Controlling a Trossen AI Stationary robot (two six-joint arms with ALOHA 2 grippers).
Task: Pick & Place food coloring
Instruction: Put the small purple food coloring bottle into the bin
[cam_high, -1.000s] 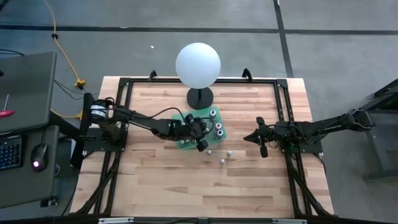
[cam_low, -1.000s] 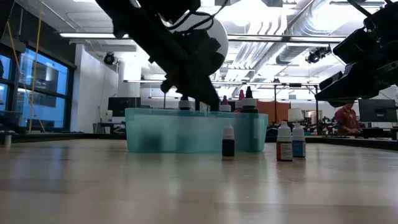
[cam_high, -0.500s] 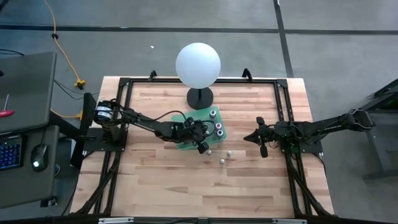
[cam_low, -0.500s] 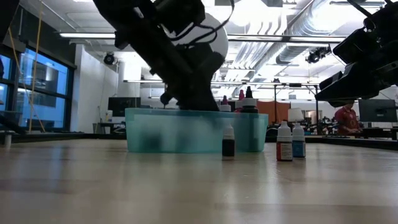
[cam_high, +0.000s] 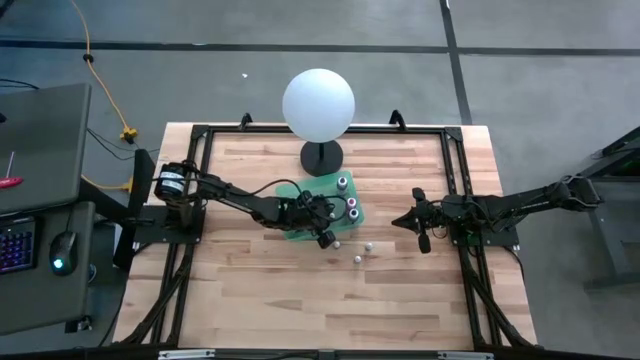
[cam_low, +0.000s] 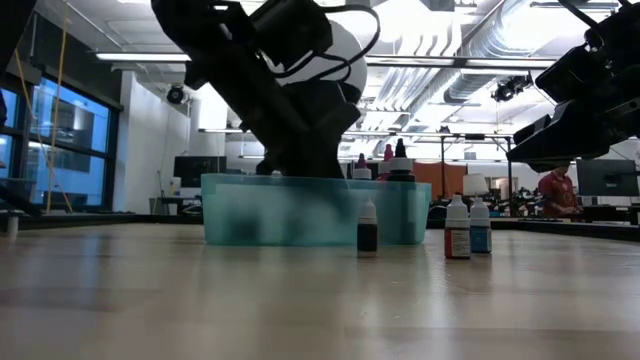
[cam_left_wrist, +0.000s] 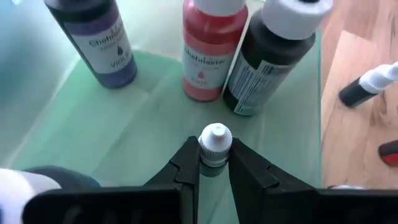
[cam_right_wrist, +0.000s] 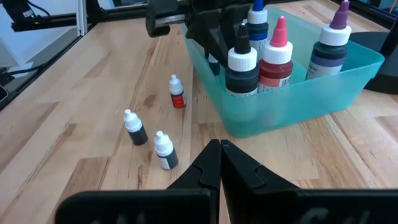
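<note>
A wooden tabletop (cam_high: 250, 290) is seen from above with a dark robot arm at each side. Near its middle sits a shallow teal bin (cam_high: 292, 232), and behind it a large white sphere (cam_high: 318, 102) stands on a black stand.

The left pincer (cam_left_wrist: 214, 163) reaches down inside the bin. Its two dark fingers (cam_left_wrist: 186, 163) pinch a tiny food coloring bottle (cam_left_wrist: 214, 144) just below its white nozzle cap, with the bottle upright over the bin's floor; whether its base touches the floor cannot be told.

Three larger bottles stand upright in the bin just beyond it: a violet bottle (cam_left_wrist: 99, 37), a red bottle (cam_left_wrist: 208, 53) and a black bottle (cam_left_wrist: 267, 62), the red and black ones close side by side.

On the bare wood beside the bin, three more tiny food coloring bottles stand upright and apart from one another: a red-filled bottle (cam_right_wrist: 177, 93), a dark-filled bottle (cam_right_wrist: 134, 127) and a blue-filled bottle (cam_right_wrist: 165, 150).

The right pincer (cam_right_wrist: 221, 149) hangs above the tabletop well to the side of the bin, its fingers pressed together on nothing.

In the low view, a person (cam_low: 556, 192) shows far off in the room behind.
</note>
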